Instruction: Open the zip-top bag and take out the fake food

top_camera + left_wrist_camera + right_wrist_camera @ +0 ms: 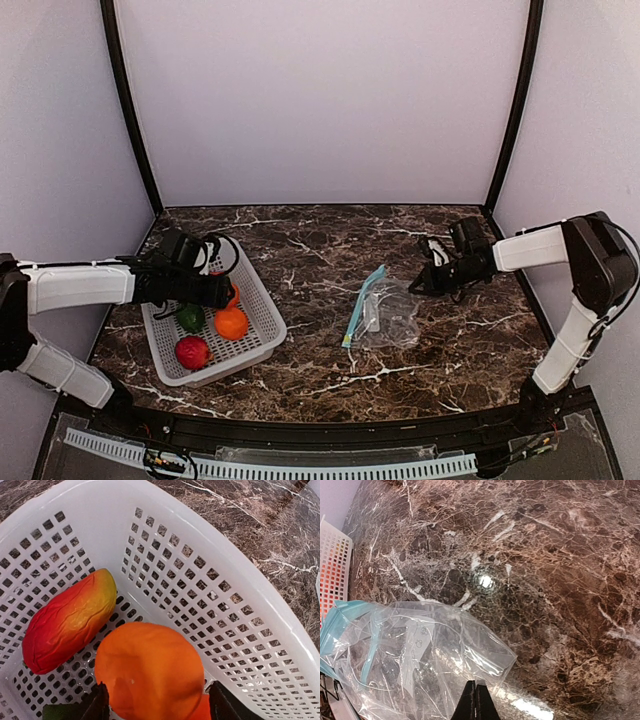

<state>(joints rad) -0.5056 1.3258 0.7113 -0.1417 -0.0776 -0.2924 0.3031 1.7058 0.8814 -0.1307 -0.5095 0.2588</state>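
Note:
The zip-top bag (390, 315) lies crumpled and see-through on the marble table, its teal zip strip (362, 305) on the left side, with no food in it. My right gripper (475, 686) is shut, its tips pinched on the bag's (420, 650) near edge. My left gripper (159, 696) hangs open inside the white basket (250, 645), its fingers either side of a round orange (150, 672). Beside that orange lie the elongated red-orange piece (67, 622) and a second orange (201, 711). The top view also shows the green piece (190, 318) and the round red piece (192, 351).
The white perforated basket (265, 295) stands at the left of the marble table, under my left arm. Pale lavender walls and black corner posts close the back and sides. In the right wrist view the basket's edge (332, 575) shows left of the bag.

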